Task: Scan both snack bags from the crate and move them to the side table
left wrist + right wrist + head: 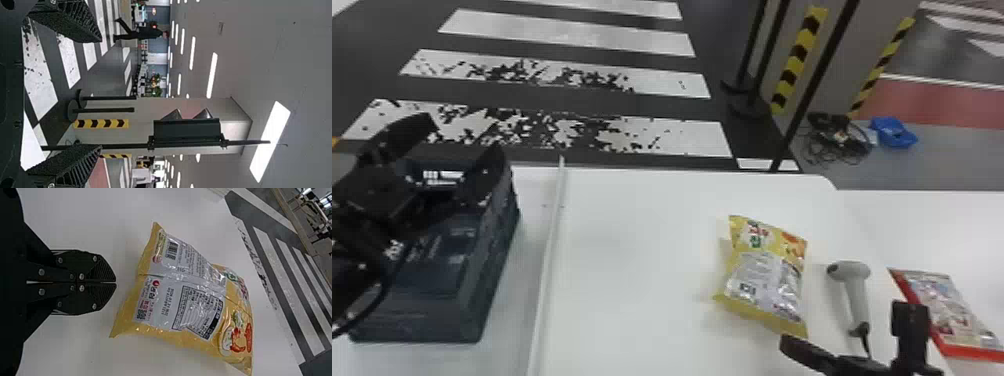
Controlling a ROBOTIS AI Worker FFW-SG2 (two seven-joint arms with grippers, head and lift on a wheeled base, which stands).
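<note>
The yellow snack bag [767, 275] lies on the white table, left of the grey handheld scanner [854, 292]. A red-edged snack bag [949, 312] lies flat farther right, on the side table [922, 220]. At the yellow bag's near end is my right gripper [787, 342]. In the right wrist view the fingers of my right gripper [116, 282] are shut on nothing, a little apart from the yellow bag [184, 297] and its printed back. My left gripper [464, 135] is open above the dark crate [432, 280]; in the left wrist view, my left gripper [100, 93] holds nothing.
A raised white strip [549, 250] runs between the crate and the middle of the table. Thin black poles [812, 90] stand on the floor beyond the table. Cables [837, 140] and a blue item [894, 132] lie on the floor.
</note>
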